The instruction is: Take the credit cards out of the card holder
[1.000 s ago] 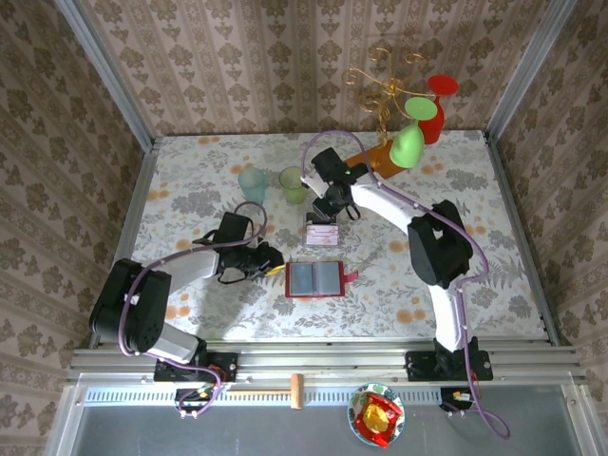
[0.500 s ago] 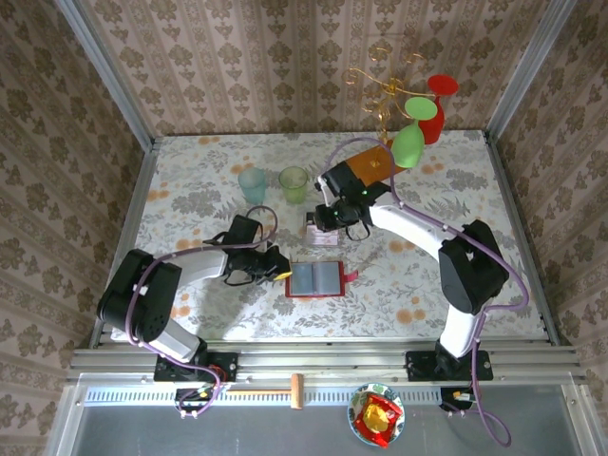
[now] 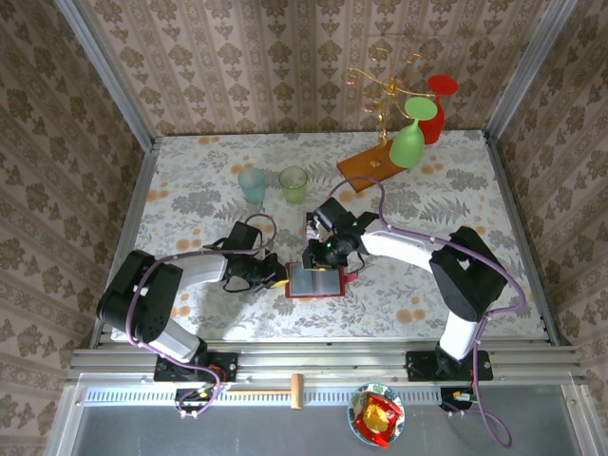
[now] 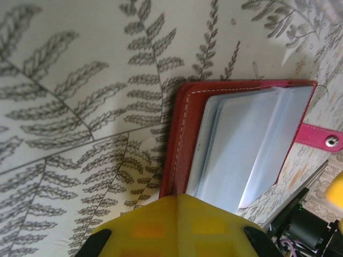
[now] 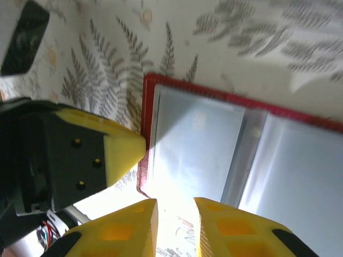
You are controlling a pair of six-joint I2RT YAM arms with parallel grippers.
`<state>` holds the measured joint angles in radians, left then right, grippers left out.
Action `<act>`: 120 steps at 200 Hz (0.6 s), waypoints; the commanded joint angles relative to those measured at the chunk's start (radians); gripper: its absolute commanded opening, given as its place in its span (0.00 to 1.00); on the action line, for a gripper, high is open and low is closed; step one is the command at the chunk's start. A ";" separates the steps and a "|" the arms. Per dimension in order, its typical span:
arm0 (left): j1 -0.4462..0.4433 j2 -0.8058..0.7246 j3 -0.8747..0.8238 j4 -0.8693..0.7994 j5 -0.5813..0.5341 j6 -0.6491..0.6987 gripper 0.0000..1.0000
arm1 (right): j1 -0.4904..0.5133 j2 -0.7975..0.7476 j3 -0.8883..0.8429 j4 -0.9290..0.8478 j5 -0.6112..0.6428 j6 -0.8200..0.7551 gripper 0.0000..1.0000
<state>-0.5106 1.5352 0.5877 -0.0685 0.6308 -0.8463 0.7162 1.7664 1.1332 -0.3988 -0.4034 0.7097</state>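
On the floral-patterned tabletop (image 3: 190, 195), the flat red bifold card holder (image 3: 314, 281) lies open with its clear sleeves up. My left pincer (image 4: 175, 199) is closed, its tip at the holder's left edge. My right pincer (image 5: 175, 203) hovers narrowly parted, gripping nothing.

top external: overhead, far, whole table (image 3: 190, 199)
left wrist: close, card holder (image 4: 236, 150) beyond left fingers (image 4: 153, 230)
right wrist: close, same card holder beyond right fingers (image 5: 126, 230)
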 commanded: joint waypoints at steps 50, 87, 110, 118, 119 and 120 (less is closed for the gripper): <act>-0.012 -0.011 -0.041 0.019 -0.014 -0.018 0.07 | 0.023 -0.012 -0.070 0.111 -0.080 0.127 0.33; -0.011 -0.008 -0.041 0.021 -0.017 -0.017 0.07 | 0.023 0.022 -0.056 0.114 -0.053 0.137 0.34; -0.012 -0.003 -0.039 0.023 -0.015 -0.017 0.07 | 0.023 0.043 -0.056 0.131 -0.058 0.140 0.34; -0.012 -0.003 -0.036 0.016 -0.014 -0.013 0.07 | 0.022 0.051 -0.055 0.136 -0.061 0.142 0.34; -0.012 -0.004 -0.036 0.015 -0.014 -0.013 0.07 | 0.022 0.051 -0.055 0.136 -0.062 0.143 0.34; -0.012 -0.003 -0.035 0.015 -0.014 -0.012 0.07 | 0.022 0.051 -0.055 0.136 -0.062 0.143 0.34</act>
<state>-0.5167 1.5345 0.5648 -0.0330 0.6312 -0.8597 0.7315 1.7878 1.0718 -0.2832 -0.4572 0.8288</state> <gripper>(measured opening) 0.071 0.335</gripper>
